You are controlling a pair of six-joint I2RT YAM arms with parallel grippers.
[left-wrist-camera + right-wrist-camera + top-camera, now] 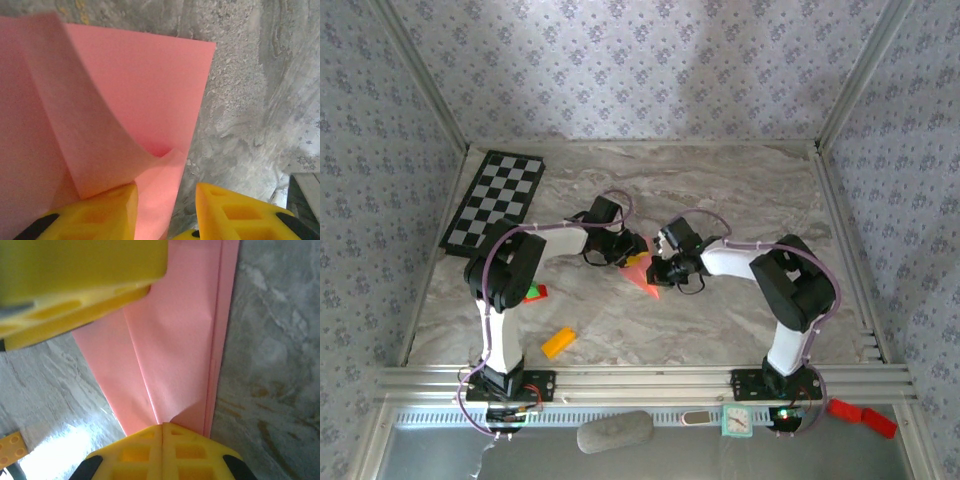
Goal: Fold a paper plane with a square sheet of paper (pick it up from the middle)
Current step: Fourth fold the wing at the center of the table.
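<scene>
Marbled tabletop point(740, 180), mid-fold: salmon-pink paper sheet point(642, 277), partly creased, lies right of checkerboard mat point(495, 200). Right gripper point(163, 429), fingers pressed together, pins layered edge. Left gripper point(166, 195), part-spread, props curling flap. Next, likely: lay flap flat, press crease.

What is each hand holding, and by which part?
Right hand pinches the paper at its narrower end; left hand, open around a curled flap, grips nothing.

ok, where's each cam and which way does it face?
Top external: above, behind the bases, looking down on the table; both arms show.
Left wrist: on left arm, facing down at the pink paper; left jaws apart at bottom.
Right wrist: on right arm, facing down along paper; right jaws shut on it.
Shared: the paper.
</scene>
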